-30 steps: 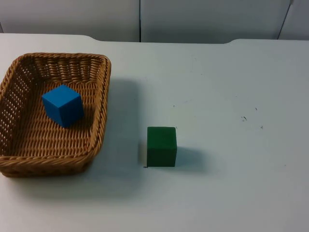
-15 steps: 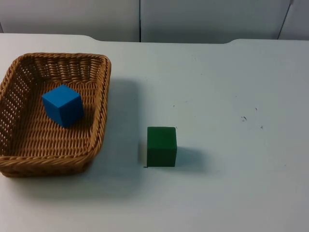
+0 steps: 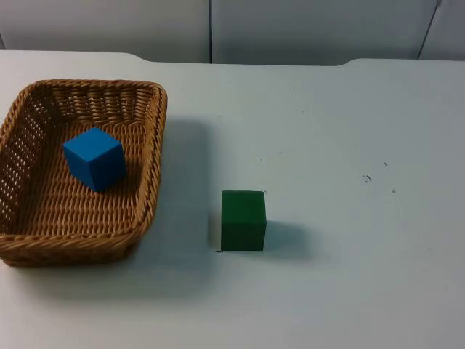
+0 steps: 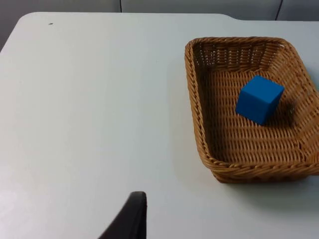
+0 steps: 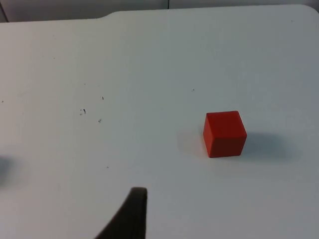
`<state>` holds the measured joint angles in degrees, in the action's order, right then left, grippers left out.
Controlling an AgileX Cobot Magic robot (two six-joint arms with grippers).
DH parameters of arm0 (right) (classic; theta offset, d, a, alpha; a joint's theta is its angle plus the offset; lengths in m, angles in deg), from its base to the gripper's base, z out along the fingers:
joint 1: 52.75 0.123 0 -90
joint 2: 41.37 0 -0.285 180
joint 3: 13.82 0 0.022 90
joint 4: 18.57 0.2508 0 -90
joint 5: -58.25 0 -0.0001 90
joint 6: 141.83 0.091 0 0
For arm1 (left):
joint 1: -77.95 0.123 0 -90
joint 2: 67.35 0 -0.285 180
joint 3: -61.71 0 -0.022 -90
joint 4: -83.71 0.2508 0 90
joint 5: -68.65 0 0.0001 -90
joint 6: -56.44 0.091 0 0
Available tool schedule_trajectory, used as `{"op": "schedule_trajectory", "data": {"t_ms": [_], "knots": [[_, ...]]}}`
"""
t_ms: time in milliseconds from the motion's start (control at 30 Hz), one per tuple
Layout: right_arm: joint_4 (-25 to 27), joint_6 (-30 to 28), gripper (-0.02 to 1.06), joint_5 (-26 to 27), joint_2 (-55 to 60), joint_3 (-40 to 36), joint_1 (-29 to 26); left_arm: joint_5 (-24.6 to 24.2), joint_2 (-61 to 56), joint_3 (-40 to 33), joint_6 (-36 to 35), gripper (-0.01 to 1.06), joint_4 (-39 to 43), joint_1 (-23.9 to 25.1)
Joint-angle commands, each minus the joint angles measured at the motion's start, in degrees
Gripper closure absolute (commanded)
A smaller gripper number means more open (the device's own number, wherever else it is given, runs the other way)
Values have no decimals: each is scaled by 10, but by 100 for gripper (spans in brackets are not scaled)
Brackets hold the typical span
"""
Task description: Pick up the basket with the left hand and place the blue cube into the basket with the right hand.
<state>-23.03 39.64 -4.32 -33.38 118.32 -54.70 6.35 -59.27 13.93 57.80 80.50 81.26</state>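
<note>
Woven wicker basket resting flat on white table, bright blue cube tilted inside on its floor. Green cube just beside. Red cube alone. Left gripper, right gripper above bare table, holding nothing; finger spread impossible to tell.

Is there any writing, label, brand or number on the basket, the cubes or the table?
None can be read: the basket, the blue cube lying in it, the green cube, the red cube and the white table are all unmarked. The table bears only a few tiny dark specks.
</note>
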Motion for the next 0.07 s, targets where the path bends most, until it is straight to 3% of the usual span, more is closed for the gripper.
{"op": "schedule_trajectory", "data": {"t_ms": [0, 33], "knots": [[-2, 1, 0, 9, -2, -2, -3, 6, -3, -1, -3, 0, 0, -8], [-2, 1, 0, 9, -2, -2, -3, 6, -3, -1, -3, 0, 0, -14]]}}
